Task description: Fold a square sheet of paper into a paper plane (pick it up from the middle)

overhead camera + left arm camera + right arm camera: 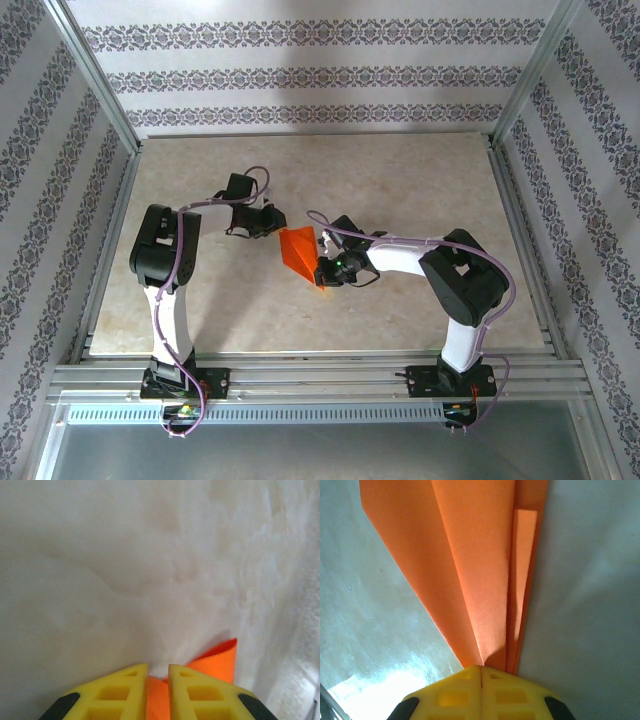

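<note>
right gripper jaws pressed together on narrow end of paper plane. left gripper jaws part open at its opposite edge.

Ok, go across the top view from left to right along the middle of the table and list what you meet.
left arm → left hand → orange paper → right hand → right arm

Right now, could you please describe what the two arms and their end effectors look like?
The left arm and right arm have white links, black joints and looping lilac cables. The left end effector and right end effector have yellow latticed fingers with black corners.
</note>
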{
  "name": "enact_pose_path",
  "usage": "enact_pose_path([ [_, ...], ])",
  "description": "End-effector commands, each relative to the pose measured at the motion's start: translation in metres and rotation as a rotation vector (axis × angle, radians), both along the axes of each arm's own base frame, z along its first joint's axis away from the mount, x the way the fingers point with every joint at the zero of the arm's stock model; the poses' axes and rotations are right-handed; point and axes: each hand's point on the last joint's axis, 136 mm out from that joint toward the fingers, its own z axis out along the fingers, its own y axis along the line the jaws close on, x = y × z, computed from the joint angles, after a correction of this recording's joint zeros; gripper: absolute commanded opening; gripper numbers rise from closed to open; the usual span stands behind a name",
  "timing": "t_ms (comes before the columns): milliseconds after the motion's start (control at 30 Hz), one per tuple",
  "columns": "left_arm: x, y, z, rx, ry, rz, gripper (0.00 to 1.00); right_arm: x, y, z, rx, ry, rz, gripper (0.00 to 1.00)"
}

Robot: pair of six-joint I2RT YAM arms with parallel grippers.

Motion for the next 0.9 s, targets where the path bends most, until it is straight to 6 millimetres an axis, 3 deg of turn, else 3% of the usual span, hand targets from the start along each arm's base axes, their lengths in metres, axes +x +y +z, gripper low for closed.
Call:
enact_pose_path([
  [0, 0.021, 0.05, -0.016, 0.183, -0.02, 0.079, 0.19, -0.064, -0.075, -0.068, -0.356, 0.224, -0.007, 0.0],
  [100, 0.026, 0.056, 0.001, 0.192, -0.048, 0.091, 0.21, -0.062, -0.072, -0.065, -0.342, 0.215, -0.005, 0.0],
  [233, 0.016, 0.056, 0.039, 0.157, -0.094, 0.118, 0.25, -0.049, -0.054, -0.047, -0.248, 0.16, -0.004, 0.0],
  [333, -0.005, 0.052, 0.061, 0.078, -0.107, 0.165, 0.3, -0.026, -0.03, -0.017, -0.113, 0.075, -0.015, 0.01],
  [433, -0.029, 0.041, 0.075, -0.038, -0.104, 0.195, 0.32, 0.004, -0.005, 0.032, 0.072, -0.051, -0.047, 0.09],
  [567, -0.06, 0.021, 0.081, -0.158, -0.068, 0.22, 0.43, 0.032, 0.004, 0.083, 0.198, -0.207, -0.093, 0.21],
  [700, -0.081, -0.008, 0.075, -0.262, -0.012, 0.206, 0.51, 0.05, -0.009, 0.086, 0.17, -0.291, -0.139, 0.32],
  [867, -0.089, -0.035, 0.066, -0.323, 0.02, 0.173, 0.52, 0.062, -0.008, 0.074, 0.185, -0.276, -0.133, 0.36],
])
